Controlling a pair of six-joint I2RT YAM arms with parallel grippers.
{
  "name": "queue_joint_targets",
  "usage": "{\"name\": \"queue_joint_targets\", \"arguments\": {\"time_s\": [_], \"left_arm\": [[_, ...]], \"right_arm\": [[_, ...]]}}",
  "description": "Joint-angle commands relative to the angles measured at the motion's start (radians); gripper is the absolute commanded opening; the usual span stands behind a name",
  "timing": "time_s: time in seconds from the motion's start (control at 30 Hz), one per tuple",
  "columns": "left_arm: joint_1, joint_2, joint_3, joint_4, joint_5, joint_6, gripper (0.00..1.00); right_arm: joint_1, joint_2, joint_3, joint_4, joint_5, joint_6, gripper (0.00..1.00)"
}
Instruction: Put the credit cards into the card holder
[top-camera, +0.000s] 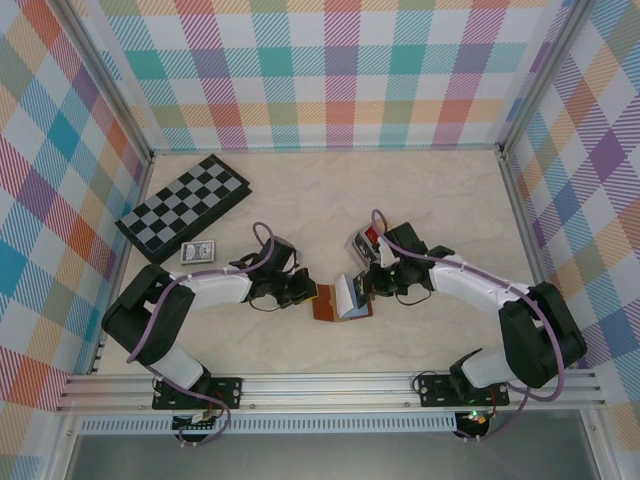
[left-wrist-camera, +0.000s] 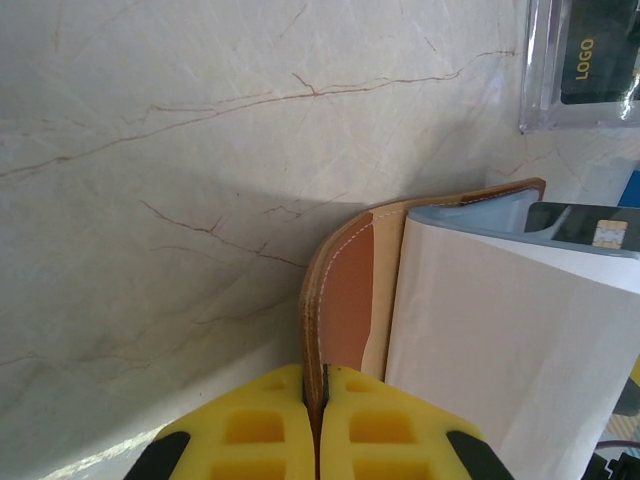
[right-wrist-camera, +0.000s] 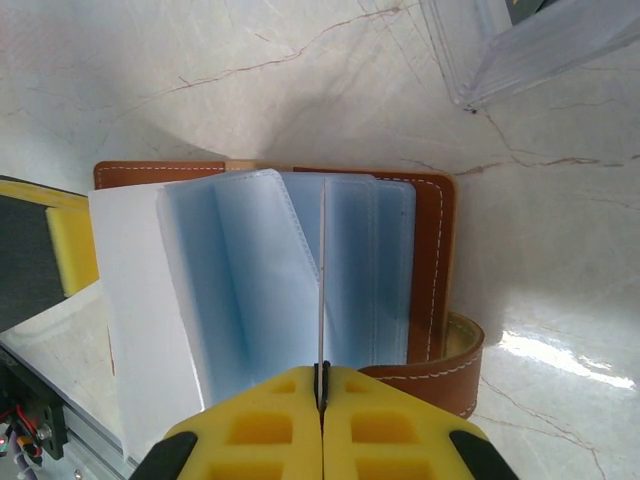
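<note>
We clamp our left tool (left-wrist-camera: 316, 390) on the leather cover of the card holder (left-wrist-camera: 345, 290), open on the worktop (top-camera: 430, 200) between the arms. Our right tool (right-wrist-camera: 321, 385) pinches a thin credit card (right-wrist-camera: 322, 270) edge-on above its floppy sleeves (right-wrist-camera: 250, 290). We judge the card stiff, light and slick, best gripped at one end.

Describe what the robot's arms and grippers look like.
The left arm and right arm have white links, bulky black joints and looping purple cables. The left gripper and right gripper have yellow fingers with rectangular recesses and black side patches.

Lab cell: plaid walls (top-camera: 340, 70), alu frame (top-camera: 330, 385)
</note>
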Motion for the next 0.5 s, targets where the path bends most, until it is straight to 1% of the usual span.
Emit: {"name": "queue_joint_targets", "arguments": {"time_s": [0.0, 0.13, 0.2, 0.27, 0.4, 0.47], "left_arm": [[-0.011, 0.017, 0.020, -0.006, 0.012, 0.014, 0.00], [-0.013, 0.021, 0.030, -0.009, 0.010, 0.013, 0.00], [-0.016, 0.024, 0.036, -0.009, 0.009, 0.012, 0.00], [-0.018, 0.024, 0.040, -0.010, 0.010, 0.012, 0.00], [-0.020, 0.030, 0.045, -0.002, 0.013, 0.006, 0.00], [-0.023, 0.033, 0.048, 0.002, 0.015, 0.000, 0.00]], "right_arm": [[0.010, -0.021, 0.037, -0.041, -0.027, 0.008, 0.06], [0.023, -0.023, 0.066, -0.084, 0.006, 0.005, 0.07], [0.031, -0.022, 0.090, -0.137, 0.076, -0.003, 0.07], [0.032, -0.022, 0.098, -0.163, 0.115, -0.013, 0.07], [0.053, -0.019, 0.108, -0.163, 0.138, -0.013, 0.10], [0.071, -0.011, 0.112, -0.161, 0.168, 0.000, 0.10]]}}
